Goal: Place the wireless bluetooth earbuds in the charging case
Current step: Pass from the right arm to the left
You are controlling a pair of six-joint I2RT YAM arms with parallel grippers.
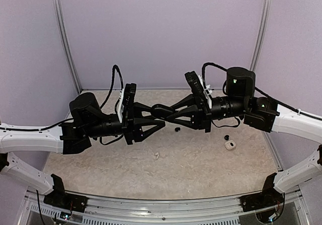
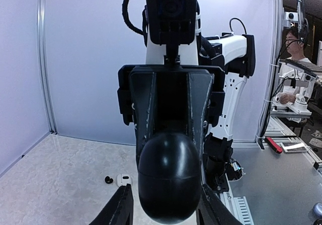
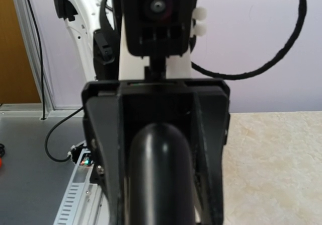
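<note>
The glossy black egg-shaped charging case (image 1: 160,110) hangs in mid-air above the table's middle, closed, with its seam showing in the left wrist view (image 2: 168,177). My right gripper (image 1: 167,113) is shut on it from the right; the case fills the lower middle of the right wrist view (image 3: 161,179), between that gripper's fingers. My left gripper (image 1: 158,118) faces it, and its fingers (image 2: 119,210) stand open on either side of the case. One black earbud (image 1: 177,130) lies under the grippers. Another black earbud (image 1: 226,137) lies at the right, also in the left wrist view (image 2: 108,179). A white earbud (image 1: 156,156) lies nearer the front.
A small white rounded piece (image 1: 230,145) lies beside the right black earbud, also seen in the left wrist view (image 2: 124,179). Lilac walls with metal posts enclose the beige table (image 1: 100,169). The arm bases sit at the near corners.
</note>
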